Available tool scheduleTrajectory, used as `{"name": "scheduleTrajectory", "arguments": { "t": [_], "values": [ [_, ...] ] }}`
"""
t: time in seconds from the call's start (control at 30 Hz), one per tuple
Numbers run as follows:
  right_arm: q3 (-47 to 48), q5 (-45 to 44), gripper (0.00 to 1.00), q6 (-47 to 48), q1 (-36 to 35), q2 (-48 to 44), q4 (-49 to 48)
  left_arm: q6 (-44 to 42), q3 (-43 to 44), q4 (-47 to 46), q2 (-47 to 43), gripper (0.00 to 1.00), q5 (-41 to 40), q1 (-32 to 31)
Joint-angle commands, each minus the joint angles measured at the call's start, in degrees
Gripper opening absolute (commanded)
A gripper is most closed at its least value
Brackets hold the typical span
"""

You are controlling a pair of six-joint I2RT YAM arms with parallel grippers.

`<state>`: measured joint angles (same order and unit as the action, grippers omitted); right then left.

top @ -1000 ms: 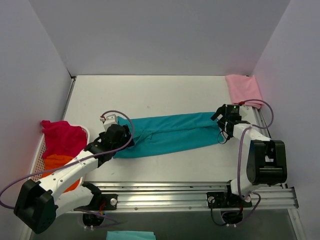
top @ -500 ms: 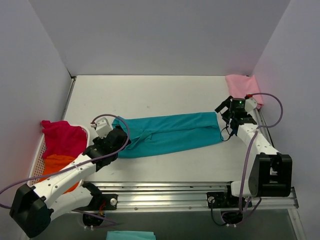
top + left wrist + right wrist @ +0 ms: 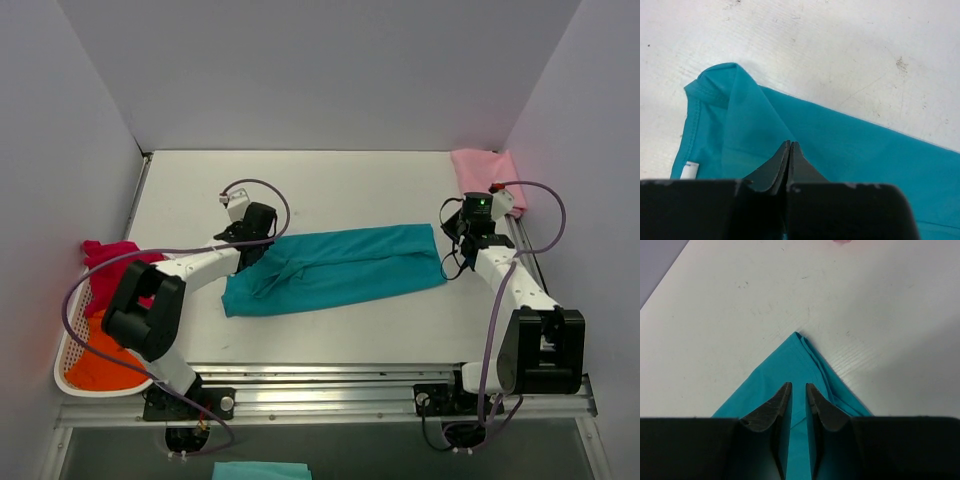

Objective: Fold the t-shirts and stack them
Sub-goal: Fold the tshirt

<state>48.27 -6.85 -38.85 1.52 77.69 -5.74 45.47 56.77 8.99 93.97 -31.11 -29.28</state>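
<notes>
Both pincers have just closed. A moment ago they stood wide open over the ends of the teal shirt [image 3: 340, 265]. Now the left gripper [image 3: 789, 145] is shut but empty, moving above the shirt's left end, and its arm has swung up from the near edge to get there. The right gripper [image 3: 796, 387] has drawn its jaws almost together astride the far right corner, with nothing between them; it is hovering above the table, and that corner lies free.

The shirt lies across the middle of the table [image 3: 340, 190] as a long strip, already folded lengthwise and flat apart from a few creases near its left end. With neither far corner held, the likely next step is to grasp and carry them to make the next fold. That is a judgement from the grippers' places, nothing more.

The pink shirt [image 3: 485, 172] sits folded in the far right corner, just beyond the right gripper, and the cable on that arm loops across its near edge, so a wide swing there could drag it. On the left, the basket [image 3: 72, 325] holds the magenta shirt [image 3: 105, 258] and the orange shirt [image 3: 100, 355] — both still unfolded and close beside the left arm's elbow.
</notes>
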Motion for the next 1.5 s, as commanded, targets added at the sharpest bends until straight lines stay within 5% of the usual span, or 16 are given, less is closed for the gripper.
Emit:
{"name": "scheduleTrajectory", "arguments": {
  "t": [0.0, 0.2, 0.57, 0.8, 1.03, 1.13, 1.17, 1.27, 1.47],
  "values": [
    [2.44, -1.58, 0.14, 0.88, 0.41, 0.53, -0.41, -3.46, 3.87, -4.59, 3.31, 0.02, 3.07, 0.54],
    [1.83, -1.59, 0.14, 0.53, 0.5, 1.06, -1.12, -2.5, 1.24, -7.32, 4.29, 0.02, 5.63, -0.78],
    [0.33, -0.36, 0.12, 0.18, 0.5, 4.84, -3.23, 1.63, -2.37, -3.81, 2.79, 0.02, 2.73, -13.15],
    [0.16, -0.44, 0.12, 0.53, 0.59, 5.19, -3.49, 11.64, -0.53, 9.1, -1.59, 0.02, -7.02, -27.47],
    [0.6, 0.0, 0.12, 0.44, 0.59, 5.89, -3.67, 15.61, 3.17, 21.76, -8.53, 0.06, -15.11, -31.01],
    [0.95, 0.08, 0.12, 0.44, 0.59, 6.33, -3.75, 15.87, 0.98, 23.0, -13.72, 0.28, -18.1, -31.1],
    [0.95, 0.26, 0.12, 0.44, 0.5, 6.33, -3.84, 16.05, 0.27, 23.35, -16.08, 0.57, -18.19, -31.02],
    [1.12, 0.26, 0.12, 0.44, 0.59, 6.6, -4.02, 17.98, -3.15, 24.4, -19.6, 0.9, -17.67, -30.75],
    [1.12, 0.35, 0.13, 0.44, 0.5, 7.21, -4.46, 22.98, -10.01, 24.58, -22.08, 0.92, -14.24, -30.84]
  ]
}}
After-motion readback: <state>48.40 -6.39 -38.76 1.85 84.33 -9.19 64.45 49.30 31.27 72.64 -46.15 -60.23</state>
